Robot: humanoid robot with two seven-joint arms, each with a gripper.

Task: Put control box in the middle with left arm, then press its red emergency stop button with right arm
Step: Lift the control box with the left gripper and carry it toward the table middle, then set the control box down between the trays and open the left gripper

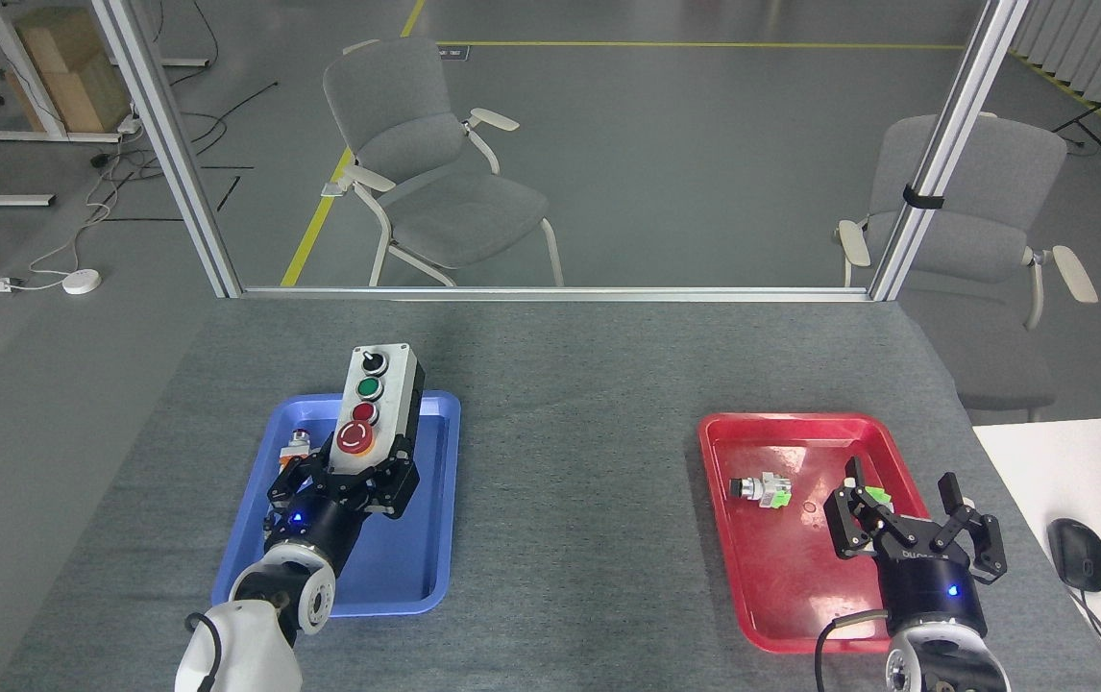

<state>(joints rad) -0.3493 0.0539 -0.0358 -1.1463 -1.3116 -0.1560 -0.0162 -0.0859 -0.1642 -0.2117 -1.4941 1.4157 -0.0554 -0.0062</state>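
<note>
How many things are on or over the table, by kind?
Trays: 2 (blue tray, red tray)
Control box: 1 (control box, held by the left hand above the blue tray)
Small switch parts: 3 (one in the blue tray, two in the red tray)
Total: 6

control box [373, 408] near end hidden by left pincer [351, 478], small switch part [298, 443] partly covered

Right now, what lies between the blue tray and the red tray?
Nothing: in the head view the grey tabletop between the blue tray and the red tray is bare.
</note>
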